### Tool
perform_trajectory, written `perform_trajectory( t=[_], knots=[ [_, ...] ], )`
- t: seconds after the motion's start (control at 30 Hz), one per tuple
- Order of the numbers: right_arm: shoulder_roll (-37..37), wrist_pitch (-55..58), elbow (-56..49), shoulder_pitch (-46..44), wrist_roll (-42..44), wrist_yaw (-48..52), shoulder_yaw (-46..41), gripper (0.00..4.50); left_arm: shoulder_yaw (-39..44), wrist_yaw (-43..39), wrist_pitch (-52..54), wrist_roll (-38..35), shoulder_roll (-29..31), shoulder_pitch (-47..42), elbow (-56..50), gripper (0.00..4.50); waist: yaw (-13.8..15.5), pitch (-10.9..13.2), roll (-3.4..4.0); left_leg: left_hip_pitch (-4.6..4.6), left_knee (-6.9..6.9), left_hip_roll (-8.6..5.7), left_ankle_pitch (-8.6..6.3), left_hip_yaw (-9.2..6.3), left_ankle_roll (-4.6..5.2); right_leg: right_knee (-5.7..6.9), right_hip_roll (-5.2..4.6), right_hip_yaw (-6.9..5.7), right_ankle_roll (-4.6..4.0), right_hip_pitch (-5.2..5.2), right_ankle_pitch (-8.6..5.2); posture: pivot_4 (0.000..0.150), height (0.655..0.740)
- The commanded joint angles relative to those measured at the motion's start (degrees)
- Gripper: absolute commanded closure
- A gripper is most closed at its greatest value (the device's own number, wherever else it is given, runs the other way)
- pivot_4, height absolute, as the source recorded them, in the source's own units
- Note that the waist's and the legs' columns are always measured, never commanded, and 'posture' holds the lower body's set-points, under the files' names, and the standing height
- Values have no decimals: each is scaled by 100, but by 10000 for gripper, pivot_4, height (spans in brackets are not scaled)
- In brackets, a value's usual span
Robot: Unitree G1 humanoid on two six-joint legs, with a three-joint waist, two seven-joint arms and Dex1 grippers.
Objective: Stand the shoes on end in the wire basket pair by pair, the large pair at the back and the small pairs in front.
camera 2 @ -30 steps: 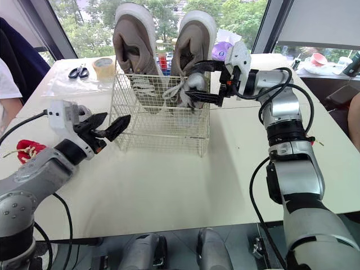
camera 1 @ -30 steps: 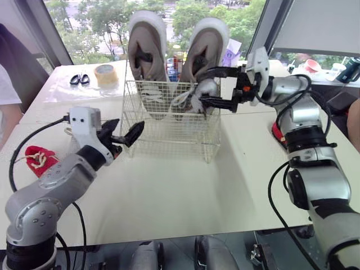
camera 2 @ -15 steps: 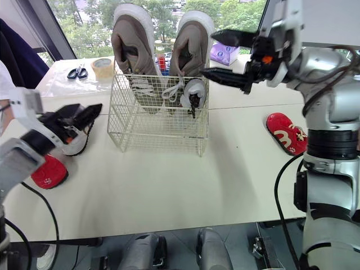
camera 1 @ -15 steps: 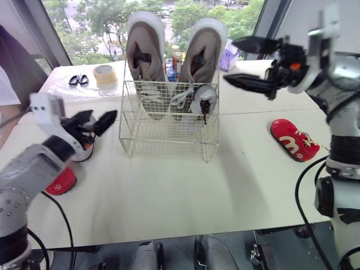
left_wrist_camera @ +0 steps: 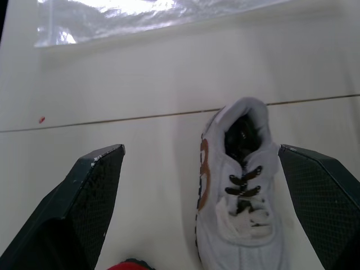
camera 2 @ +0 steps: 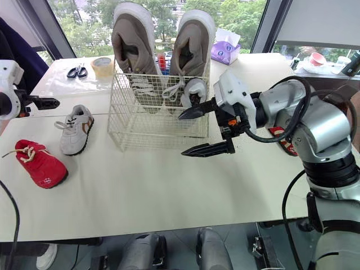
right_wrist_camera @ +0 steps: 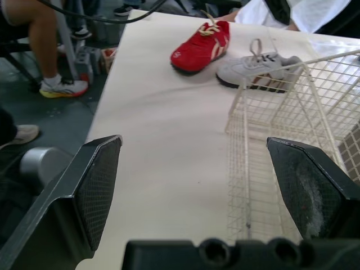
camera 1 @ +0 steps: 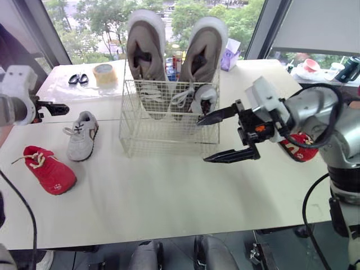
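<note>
The wire basket (camera 1: 169, 132) stands mid-table with the large tan pair (camera 1: 146, 48) upright at its back. One small white shoe (camera 1: 203, 100) stands in its front right corner. Its mate (camera 1: 82, 135) lies flat on the table to the left, with a red shoe (camera 1: 48, 169) nearer me. A second red shoe (camera 1: 301, 147) lies on the right, partly hidden by my right arm. My right gripper (camera 1: 203, 140) hangs open and empty just off the basket's front right corner. My left gripper (left_wrist_camera: 199, 151) is open at the far left, above the lying white shoe (left_wrist_camera: 236, 197).
Scissors (camera 1: 79, 79) and a tape roll (camera 1: 105, 75) lie at the back left on a plastic sheet. A purple tissue box (camera 2: 225, 52) sits behind the basket on the right. A person's legs (right_wrist_camera: 39, 45) are beside the table's left end.
My right gripper let go of the small white shoe in the basket, rose, then came down off its front right corner. My left arm drew back to the far left.
</note>
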Motion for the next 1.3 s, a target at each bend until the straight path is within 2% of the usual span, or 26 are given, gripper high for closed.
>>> perform_trajectory(
  t=[0.03,0.17,0.33,0.4,0.47,0.5,0.67,0.83,1.07,1.1,1.17,1.23,1.3],
  knots=[
    [71,-9,-336,83,45,-291,-193,633,-414,-715,-871,1100,-300,-688,1217,0,49,0,-1,-1,0,1,1,3,-2,0,0,0,0,-3,0,1500,7400],
    [127,139,-503,177,147,-581,-311,633,-477,-1017,-1714,1803,-861,-987,2474,0,80,-1,-2,-6,1,1,1,17,-2,-1,-4,5,2,-13,1,1500,7400],
    [193,224,-545,141,135,-887,-329,633,-56,-753,-2301,2130,-1457,-835,3464,0,85,-2,-17,-9,6,5,-4,16,8,0,-6,5,3,-14,2,1500,7400],
    [197,254,-555,113,141,-977,-336,0,120,-645,-2465,2222,-1619,-726,3641,5736,86,-2,-17,-8,6,11,-5,16,9,2,-10,6,4,-13,2,1500,7400],
    [181,274,-564,97,140,-1059,-361,0,326,-501,-2551,2282,-1716,-686,3737,13661,90,-3,-17,-8,7,12,-5,17,9,4,-11,6,4,-13,2,1500,7400],
    [168,282,-571,99,145,-1092,-377,0,406,-455,-2579,2326,-1747,-684,3763,19818,93,-4,-19,-7,8,12,-6,15,11,6,-12,5,4,-13,2,1500,7400],
    [127,286,-577,141,135,-1187,-427,0,609,-434,-2625,2592,-1802,-714,3786,44494,88,-5,-21,-4,12,12,-6,14,12,17,-11,5,4,-11,3,1500,7400],
    [142,213,-495,173,54,-1225,-440,0,936,-299,-2534,2645,-1703,-905,3750,44494,75,-5,-21,1,12,14,-6,13,12,29,-10,5,4,-12,3,1500,7400],
    [113,15,-306,214,-101,-1255,-488,0,2400,408,-2186,1759,-1389,-1998,3434,44494,85,-1,-57,-27,19,17,-5,1,11,29,-10,1,5,-33,3,1500,7400],
    [199,104,-288,207,46,-1347,-610,0,2606,428,-2144,1590,-1340,-2124,3140,44494,84,-1,-57,-48,24,16,-4,1,10,30,-11,0,8,-50,6,1500,7400],
    [304,280,-295,191,310,-1489,-813,0,2841,424,-2221,1378,-1332,-1882,1844,44494,80,-1,-57,-59,29,14,7,3,-9,42,-15,1,14,-59,9,1500,7400],
    [344,466,-280,169,500,-1627,-978,0,3321,776,-1964,969,-1623,-1079,-434,44494,76,-1,-55,-72,38,14,11,1,-17,43,-17,1,15,-65,9,1500,7400],
    [337,672,-224,146,645,-1769,-1121,0,3826,968,-1799,252,-2173,-182,-2815,44494,75,-1,-55,-68,38,13,11,-12,-17,44,-27,8,17,-64,10,1500,7400]
  ],
)
